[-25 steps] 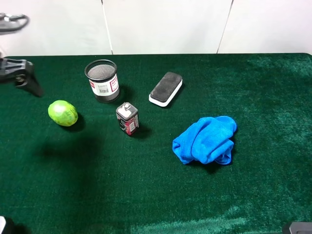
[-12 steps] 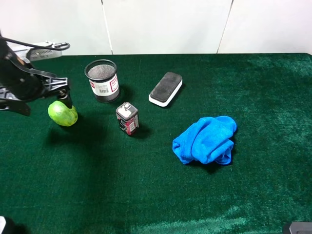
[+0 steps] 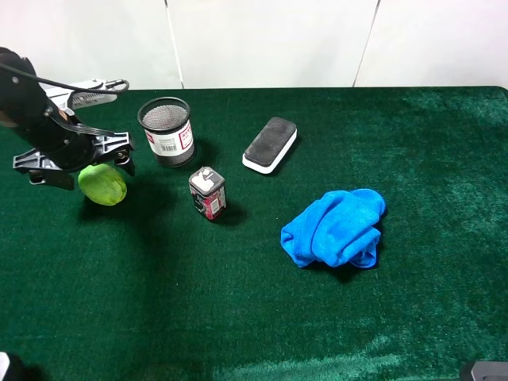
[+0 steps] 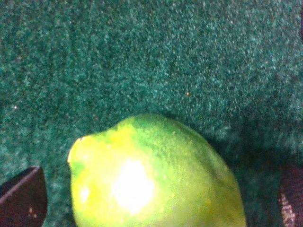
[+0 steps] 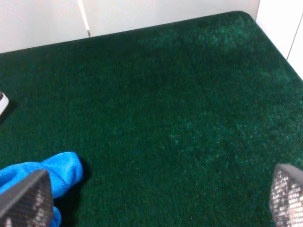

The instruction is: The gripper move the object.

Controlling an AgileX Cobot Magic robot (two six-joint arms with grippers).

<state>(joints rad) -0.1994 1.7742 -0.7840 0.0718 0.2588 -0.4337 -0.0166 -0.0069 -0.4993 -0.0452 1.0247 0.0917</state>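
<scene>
left wrist view: lime-green fruit [image 4: 156, 175] between the wide-open jaws of the left gripper [image 4: 156, 197], clear of both

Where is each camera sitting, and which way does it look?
Exterior high: up high, looking down on the table; left arm shows at the fruit.
Left wrist: on the left arm, looking down at the fruit between open left jaws.
Right wrist: on the right arm, looking across the table toward the wall; open right jaws' tips show.
Shared: fruit in the first two; cloth in first and third.
</scene>
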